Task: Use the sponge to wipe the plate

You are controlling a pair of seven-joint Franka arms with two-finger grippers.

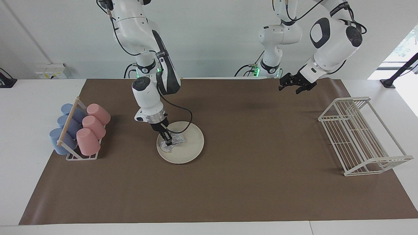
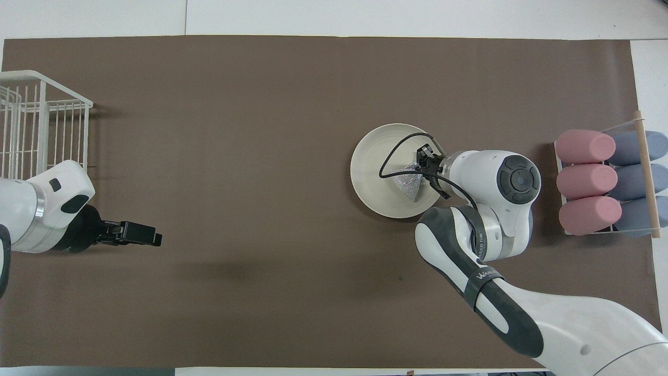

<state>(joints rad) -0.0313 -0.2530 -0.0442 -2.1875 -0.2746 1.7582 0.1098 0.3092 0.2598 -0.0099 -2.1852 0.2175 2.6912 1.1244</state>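
Overhead view shows grey lettering on the right arm's dark band, too small to read surely. Right jaws (image 1: 168,142) are pinched on the sponge (image 1: 173,143), a crinkly silver scrubber pressed onto the plate (image 1: 189,150), cream-white and round, directly beneath them. Left jaws (image 1: 295,85) hang spread above the brown worktop (image 1: 228,182), waiting.

1. You've got a brown mat (image 1: 248,182) covering most of the white table (image 1: 26,137).
2. Cup rack (image 1: 73,130) at right arm's end: 3 pink cups (image 1: 93,129), 3 blue cups (image 1: 65,125), lying tilted.
3. White wire rack (image 1: 361,137) at left arm's end, on the mat.
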